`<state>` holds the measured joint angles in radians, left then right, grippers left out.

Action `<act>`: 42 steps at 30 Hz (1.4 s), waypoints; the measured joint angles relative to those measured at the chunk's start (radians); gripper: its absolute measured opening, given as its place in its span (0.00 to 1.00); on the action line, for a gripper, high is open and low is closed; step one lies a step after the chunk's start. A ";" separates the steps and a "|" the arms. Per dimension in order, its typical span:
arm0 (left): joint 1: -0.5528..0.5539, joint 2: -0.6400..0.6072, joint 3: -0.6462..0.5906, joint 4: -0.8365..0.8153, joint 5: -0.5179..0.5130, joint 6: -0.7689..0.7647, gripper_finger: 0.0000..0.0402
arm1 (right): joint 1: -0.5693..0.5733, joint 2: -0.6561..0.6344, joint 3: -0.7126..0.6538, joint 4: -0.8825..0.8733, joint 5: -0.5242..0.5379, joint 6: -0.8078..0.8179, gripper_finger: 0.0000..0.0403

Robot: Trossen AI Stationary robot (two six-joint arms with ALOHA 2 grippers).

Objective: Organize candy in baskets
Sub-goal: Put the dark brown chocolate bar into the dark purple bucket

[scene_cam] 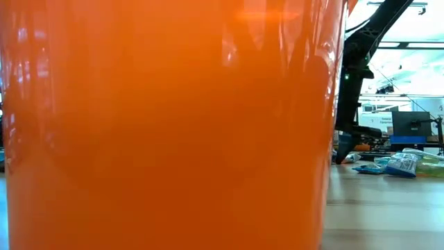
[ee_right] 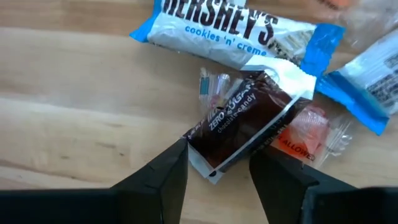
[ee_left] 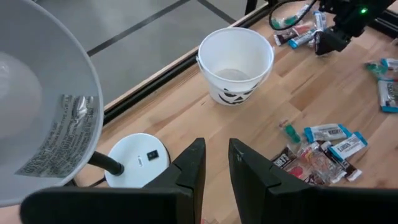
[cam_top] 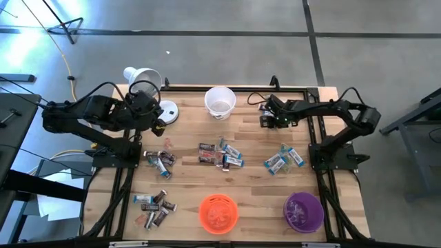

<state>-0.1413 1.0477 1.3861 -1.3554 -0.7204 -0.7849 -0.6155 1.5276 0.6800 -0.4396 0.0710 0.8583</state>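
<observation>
Orange basket [scene_cam: 166,125]: filled almost the whole low view, pressed up close to that camera; from above it stood at the bench's near edge, just left of the purple basket [cam_top: 304,211].
Bench [cam_top: 248,138]: wooden, framed by dark rails.
White basket [cam_top: 220,102]: stood at the far edge of the bench, between the two arms; its front bore a dark jack-o'-lantern face.
Right fingers [ee_right: 217,171]: spread, one on each side of a dark brown bar [ee_right: 245,121], with no visible squeeze on the wrapper.
Dark brown bar: lay flat on the bench, overlapping a red-pink piece [ee_right: 298,134] and touching a blue-silver bar [ee_right: 233,31].
Right arm: reached in over the far right part of the bench, its end just right of the white basket.
Left fingers [ee_left: 216,168]: slightly apart, nothing between them, hanging near a white lamp's base [ee_left: 137,158].
Lamp shade [cam_top: 141,77]: sat at the far left corner of the bench.
Other candy: a cluster at mid-bench [cam_top: 220,155], one further right [cam_top: 284,160], two at the left [cam_top: 158,160] [cam_top: 154,205].
</observation>
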 joint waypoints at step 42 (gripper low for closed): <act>0.000 0.000 0.000 0.017 -0.028 0.057 0.14 | 0.381 -0.607 0.026 -0.181 -0.085 0.475 0.01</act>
<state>-0.1413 1.0477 1.3856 -1.3380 -0.7486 -0.7282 -0.2348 0.9203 0.7056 -0.6205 -0.0139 1.3337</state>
